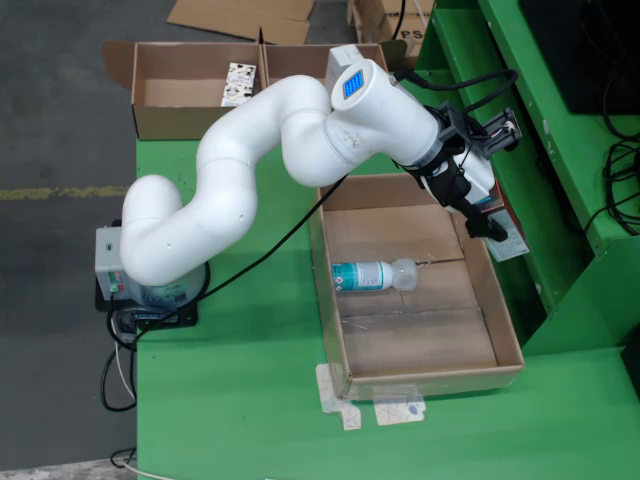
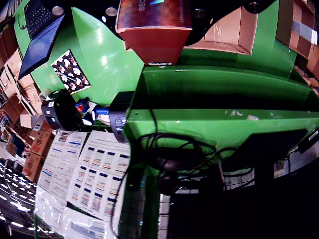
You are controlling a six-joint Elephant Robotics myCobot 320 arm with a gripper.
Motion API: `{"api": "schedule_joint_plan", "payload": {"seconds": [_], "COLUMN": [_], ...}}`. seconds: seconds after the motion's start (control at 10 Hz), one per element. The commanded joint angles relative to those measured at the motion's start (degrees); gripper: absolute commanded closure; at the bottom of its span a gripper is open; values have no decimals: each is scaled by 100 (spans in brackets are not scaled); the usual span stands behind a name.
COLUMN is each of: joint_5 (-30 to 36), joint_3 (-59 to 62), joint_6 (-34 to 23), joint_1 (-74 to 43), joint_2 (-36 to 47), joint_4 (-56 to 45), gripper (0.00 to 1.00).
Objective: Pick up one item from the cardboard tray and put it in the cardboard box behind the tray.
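The cardboard tray [image 1: 432, 382] lies on the green table in the fixed view. A clear bottle with a teal label [image 1: 372, 274] lies on its side in the tray. My gripper [image 1: 486, 214] hangs over the tray's far right edge, tilted outward, and is shut on a small flat box [image 1: 503, 214]. In the gripper view the same box [image 2: 154, 30] is reddish brown and fills the top centre, pointing out past the table's green side frame [image 2: 219, 84]. Two open cardboard boxes [image 1: 160, 120] stand behind the tray, and the left one holds a white patterned packet [image 1: 238, 84].
The green frame [image 1: 540, 150] rises along the right of the tray, with cables [image 1: 620, 170] beyond it. The arm's base [image 1: 150, 290] is at the table's left edge. Taped paper [image 1: 385, 408] lies in front of the tray. The gripper view shows a laptop [image 2: 42, 30] and printed sheets [image 2: 94, 169].
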Motion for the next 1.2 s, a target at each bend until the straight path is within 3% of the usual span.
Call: {"api": "schedule_joint_plan", "payload": {"seconds": [0.0, 0.5, 0.6, 1.1], "joint_5": [148, 295, 310, 165], "joint_3": [166, 166, 166, 166], "joint_6": [-50, -77, -35, 243], "joint_1": [169, 330, 817, 1549], "joint_2": [360, 578, 842, 1202], "joint_4": [-209, -737, -1565, -2664], "gripper": [100, 100, 100, 100]}}
